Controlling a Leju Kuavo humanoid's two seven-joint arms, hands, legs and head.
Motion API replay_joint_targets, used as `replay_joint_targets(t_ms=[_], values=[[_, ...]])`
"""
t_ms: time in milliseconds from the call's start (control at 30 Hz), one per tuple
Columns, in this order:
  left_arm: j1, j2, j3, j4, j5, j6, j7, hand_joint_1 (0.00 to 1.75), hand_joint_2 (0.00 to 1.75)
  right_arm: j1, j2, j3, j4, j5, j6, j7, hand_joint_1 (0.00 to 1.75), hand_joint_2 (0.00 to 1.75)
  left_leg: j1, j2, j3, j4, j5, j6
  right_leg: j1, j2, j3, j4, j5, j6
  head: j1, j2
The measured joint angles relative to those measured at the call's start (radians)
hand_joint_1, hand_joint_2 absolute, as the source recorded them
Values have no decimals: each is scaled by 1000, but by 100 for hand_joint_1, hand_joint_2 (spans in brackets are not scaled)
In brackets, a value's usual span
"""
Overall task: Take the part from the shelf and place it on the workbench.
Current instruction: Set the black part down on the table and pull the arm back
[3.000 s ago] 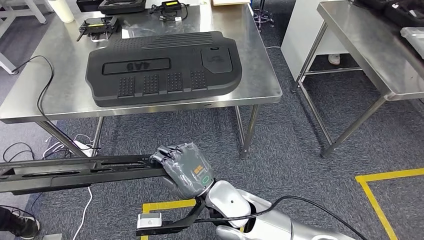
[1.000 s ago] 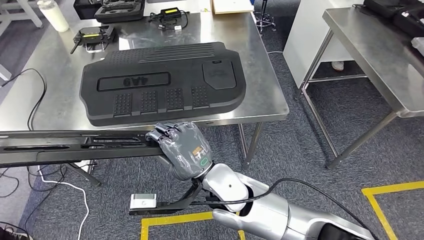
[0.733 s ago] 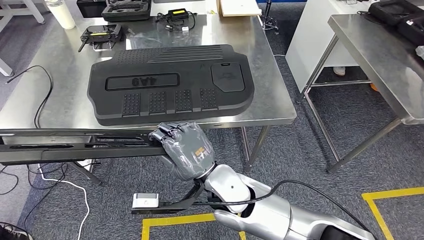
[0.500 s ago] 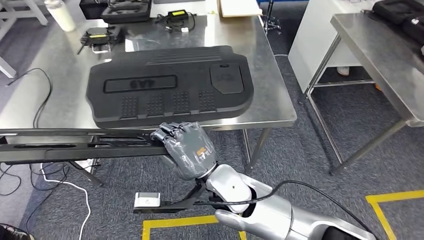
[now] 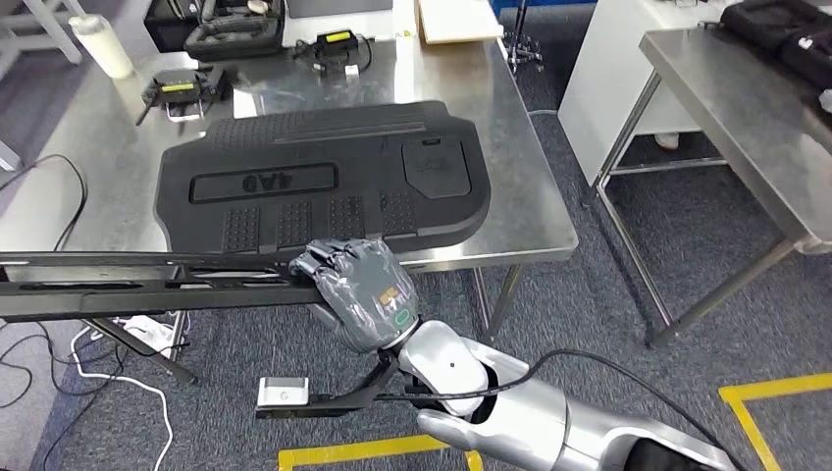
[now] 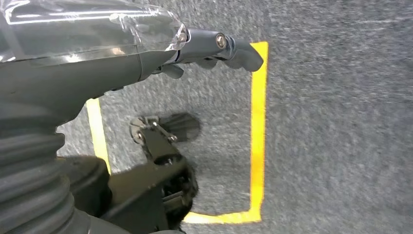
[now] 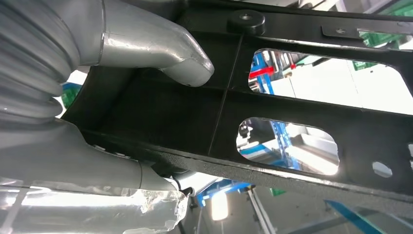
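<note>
Part (image 5: 137,285): left end cut off by the frame edge. Right hand (image 5: 361,294): fingers (image 5: 319,263) hidden behind the part. Counter (image 5: 530,211): far-left portion outside the frame.

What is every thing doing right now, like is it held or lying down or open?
Long black part: held level by the right hand, in front of the workbench's near edge, not yet set down.
Right hand: gripping the part's end.
Left hand: holding nothing, hanging over the floor.
Big black cover: lying flat on the workbench.
White bottle: standing upright at the far corner.
</note>
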Motion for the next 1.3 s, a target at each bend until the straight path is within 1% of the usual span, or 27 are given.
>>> replay_joint_targets(t_ms=[67, 133, 167, 233, 267, 300, 333, 400, 433, 467, 533, 600, 633, 700, 767, 800, 833, 900, 933, 967, 1033, 1100, 1133, 1167, 1233, 1267, 1300], values=[[1, 0, 0, 0, 0, 0, 0, 0, 175, -1, 0, 0, 0, 0, 0, 0, 175, 175, 2, 0, 4, -8, -3, 11, -1, 0, 4, -1, -7, 11, 2, 0], [-1, 0, 0, 0, 0, 0, 0, 0, 175, -3, 0, 0, 0, 0, 0, 0, 175, 175, 6, 2, 14, -16, -7, 24, -1, -1, -10, 41, -33, 20, 4, 0], [-2, 0, 0, 0, 0, 0, 0, 0, 175, -4, 0, 0, 0, 0, 0, 0, 175, 175, 7, 2, 19, -18, -9, 30, -2, -2, -35, 92, -57, 22, 7, 0], [-3, 0, 0, 0, 0, 0, 0, 0, 175, -3, 0, 0, 1, 0, 0, 0, 175, 175, 5, 3, 26, -19, -16, 39, -3, -2, -115, 231, -106, 25, 12, 0], [-2, 0, 0, 0, 0, -1, 0, 0, 175, -1, -1, 0, 2, 0, 0, 0, 175, 175, 4, 3, 29, -18, -20, 41, -4, -2, -150, 282, -112, 26, 14, 0], [-2, 0, 0, 0, 0, -1, 0, 0, 175, 0, -1, 0, 3, 0, 0, 0, 175, 175, 3, 2, 34, -18, -24, 41, -4, -2, -170, 297, -98, 25, 15, 0], [-1, 0, 0, 0, 0, -1, 0, 0, 175, 0, -2, 0, 4, 0, 0, 0, 175, 175, 3, 1, 41, -17, -30, 40, -3, -2, -169, 269, -63, 23, 17, 0], [-1, 0, 0, 0, 0, -2, 0, 0, 175, 0, -2, 0, 4, 0, 0, 0, 175, 175, 2, -1, 57, -16, -42, 35, -2, -2, -123, 138, 26, 15, 21, 0], [-2, 0, 0, 0, 0, -2, 0, 0, 175, -1, -2, 0, 4, 0, 0, 0, 175, 175, 1, -2, 61, -14, -48, 31, 0, -2, -100, 79, 52, 12, 21, 0], [-2, 0, 0, 0, 0, -2, 0, 0, 175, -2, -2, 0, 5, 0, 0, -1, 175, 175, 1, -2, 63, -13, -53, 26, 2, -2, -86, 44, 62, 8, 21, 0], [-2, 0, 0, 0, 1, -2, 0, 0, 175, -4, -2, 0, 5, -1, 0, 0, 175, 175, -1, 0, 63, -14, -57, 15, 6, -2, -81, 25, 54, 1, 19, 0], [-3, 1, 0, 0, 0, -1, 0, 0, 175, -5, -1, 0, 6, -2, 0, 0, 175, 175, -1, 1, 66, -9, -66, 3, 2, -1, -73, 16, 52, -7, 18, 0], [-3, 1, 0, 0, 0, -1, 0, 0, 175, -7, -1, 0, 6, -3, 0, 0, 175, 175, 0, 1, 60, 13, -79, -3, -1, -2, -67, 11, 51, -11, 16, 0], [-4, 1, 0, 0, 0, 0, 0, 0, 175, -9, 0, 0, 6, -3, 0, 0, 175, 175, 2, 1, 11, 119, -126, -12, -4, -5, -54, 6, 45, -20, 10, 0], [-1, 1, 0, 0, 0, 0, 0, 0, 175, -9, 1, 0, 6, -3, 1, 0, 175, 175, 6, 1, -64, 245, -163, -18, -4, -6, -44, 6, 35, -24, 6, 0], [0, 1, 0, 0, 0, 0, 0, 0, 175, -8, 1, 0, 6, -3, 2, 0, 175, 175, 7, 1, -87, 271, -156, -19, -4, -5, -37, 6, 30, -24, 6, 0], [1, 1, 0, 0, -1, 0, 0, 0, 175, -8, 1, 0, 6, -4, 2, 0, 175, 175, 8, 1, -91, 257, -128, -19, -4, -5, -30, 6, 24, -22, 5, 0], [1, 1, 0, 0, -1, -1, 0, 0, 175, -8, 1, 0, 6, -4, 3, 0, 175, 175, 9, 1, -52, 134, -39, -15, -4, -4, -11, 7, 10, -16, 4, 0], [1, 2, 0, 0, -2, -1, 0, 0, 175, -9, 1, 0, 7, -4, 3, 0, 175, 175, 8, 1, -30, 73, -7, -12, -3, -3, -5, 8, 3, -12, 3, 0], [1, 2, 0, 0, -2, -2, 0, 0, 175, -9, 1, 0, 7, -4, 3, 0, 175, 175, 5, 1, -15, 29, 8, -8, -2, -2, -3, 9, -1, -7, 1, 0], [1, 2, 0, 0, -2, -2, 0, 0, 175, -11, 1, 0, 7, -5, 3, 0, 175, 175, 0, 0, -10, 5, 2, 2, 0, 0, -6, 7, -5, 3, 0, 0], [1, 2, 0, 0, -2, -2, 0, 0, 175, -11, 1, 0, 7, -5, 3, 0, 175, 175, 3, 0, -4, -4, -3, 13, -1, -1, -3, 7, -12, 13, 2, 0], [1, 2, 0, 0, -2, -2, 0, 0, 175, -12, 1, 0, 7, -5, 3, 0, 175, 175, 6, 1, 1, -8, -5, 19, -1, -1, -8, 24, -24, 18, 4, 0], [-1, 2, 0, 0, -2, -2, 0, 0, 175, -13, 1, 0, 7, -5, 3, 0, 175, 175, 8, 1, 8, -12, -6, 24, -2, -2, -24, 64, -44, 22, 6, 0], [-3, 2, 0, 0, -2, -2, 0, 0, 175, -13, 0, 0, 7, -5, 3, 0, 175, 175, 7, 2, 19, -15, -12, 34, -3, -2, -95, 195, -95, 25, 11, 0], [-3, 2, 0, 0, -2, -2, 0, 0, 175, -12, 0, 0, 8, -6, 4, 1, 175, 175, 6, 1, 23, -15, -15, 36, -3, -2, -136, 261, -112, 26, 13, 0], [-3, 2, 0, 0, -2, -2, 0, 0, 175, -11, 0, 0, 9, -6, 5, 2, 175, 175, 5, 1, 27, -14, -19, 38, -4, -2, -166, 297, -111, 26, 14, 0]])
